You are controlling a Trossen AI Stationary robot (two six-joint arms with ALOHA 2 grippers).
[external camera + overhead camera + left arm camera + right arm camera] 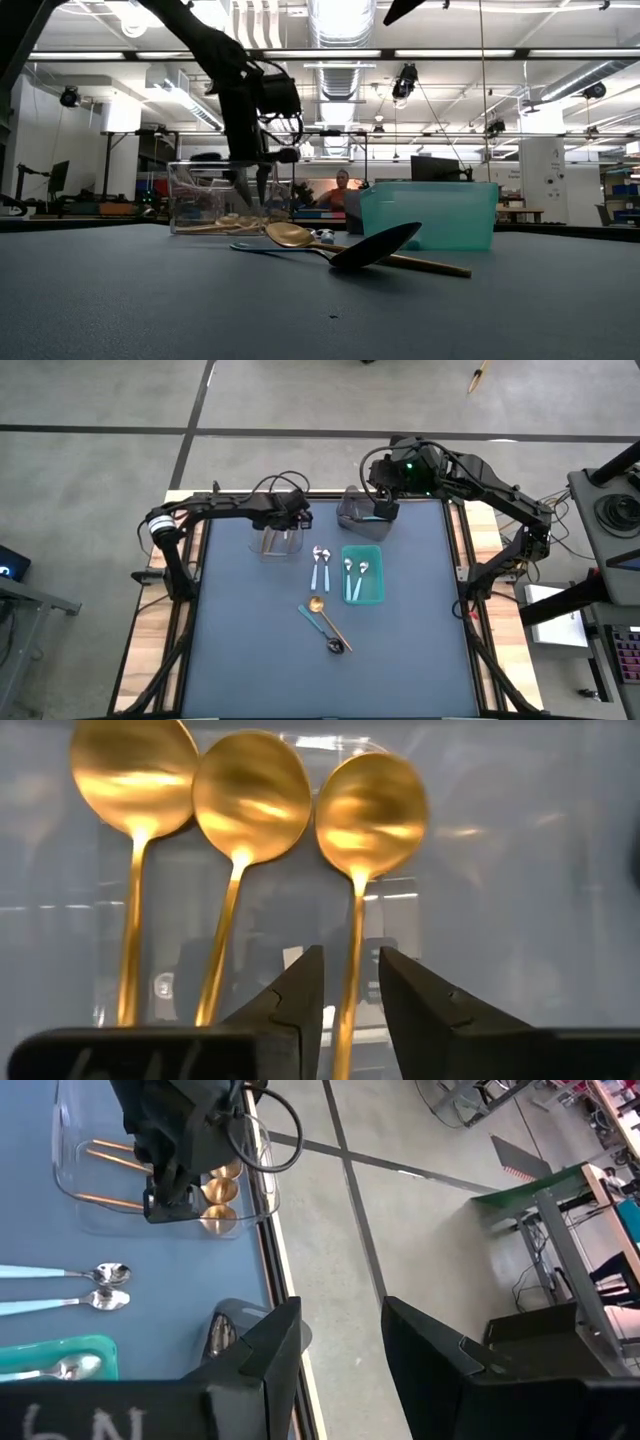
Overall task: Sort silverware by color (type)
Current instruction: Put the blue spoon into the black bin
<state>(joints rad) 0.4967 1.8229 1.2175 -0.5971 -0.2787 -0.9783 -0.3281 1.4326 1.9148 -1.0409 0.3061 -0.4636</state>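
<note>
1. The left gripper [283,538] hangs over the clear bin [266,546] at the back of the table [250,650], its fingers [295,995] a little apart and straddling the handle of one gold spoon without pinching it.
2. Three gold spoons [240,795] lie side by side in that clear bin, bowls together at one end; the one between the fingers is the third gold spoon [368,820].
3. The right gripper [383,510] sits over the grey bin [353,515] at the back of the table, its fingers spread apart and holding nothing.
4. A dark spoon bowl [222,1335] shows inside the grey bin.
5. Two light-blue-handled spoons [320,565] lie on the bare table between the clear bin and the teal bin [379,595], silver bowls pointing to the back.
6. Two more spoons with silver bowls [356,578] rest inside the teal bin.
7. Nearer the front, a loose gold spoon [328,618] and a teal-handled dark spoon [322,630] lie crossed over each other on the table.
8. A person [343,190] is visible far off in the room behind the bins.
</note>
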